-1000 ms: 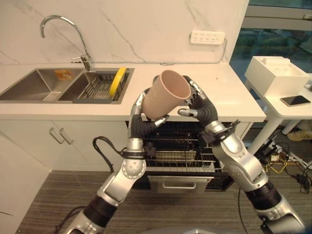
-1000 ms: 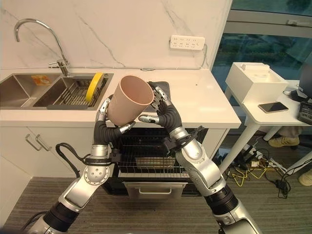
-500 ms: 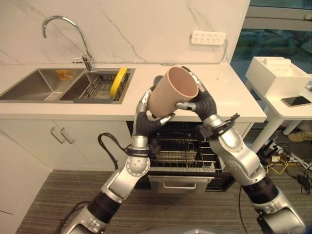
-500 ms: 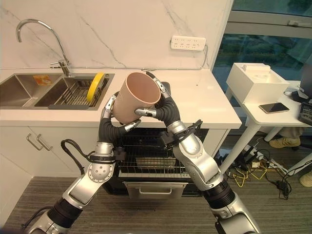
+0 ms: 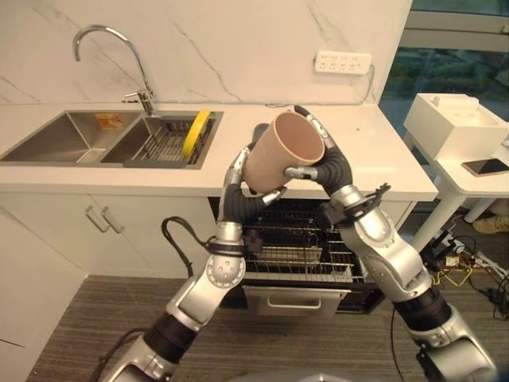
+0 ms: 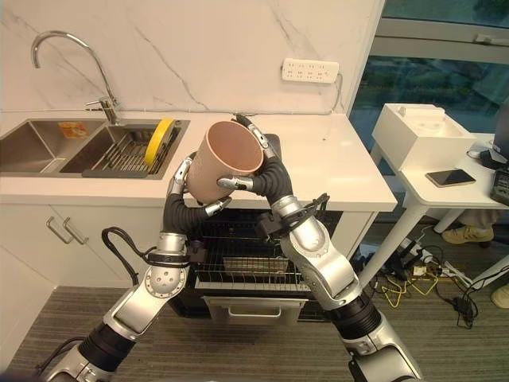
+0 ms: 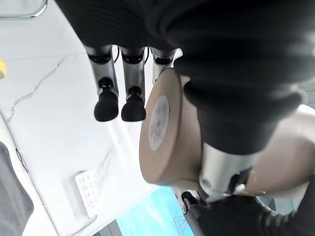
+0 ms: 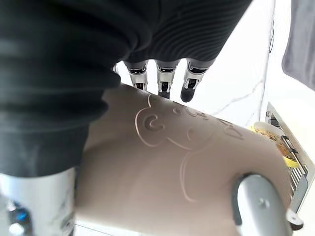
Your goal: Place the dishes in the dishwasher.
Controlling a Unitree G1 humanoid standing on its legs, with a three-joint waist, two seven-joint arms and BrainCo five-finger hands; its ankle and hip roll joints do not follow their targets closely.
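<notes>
Above the worktop's front edge, both hands — left hand (image 5: 238, 177), right hand (image 5: 316, 159) — clasp the beige cup (image 5: 280, 151): light, rigid, smooth-walled; fingers wrap its sides, safest mid-wall.

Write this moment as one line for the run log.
pink cup held tilted above dishwasher rack | left hand under base | right hand gripping side

The cup (image 5: 280, 153) is a plain beige-pink, inside and out, with a faint swirled line pattern raised on its wall and a pale round label on its base. A yellow plate (image 5: 193, 132) stands in the dark rack of the steel-grey sink (image 5: 64, 137). The counter (image 5: 374, 159) is white, the wall (image 5: 231, 48) behind it white marble with thin grey veins.
</notes>
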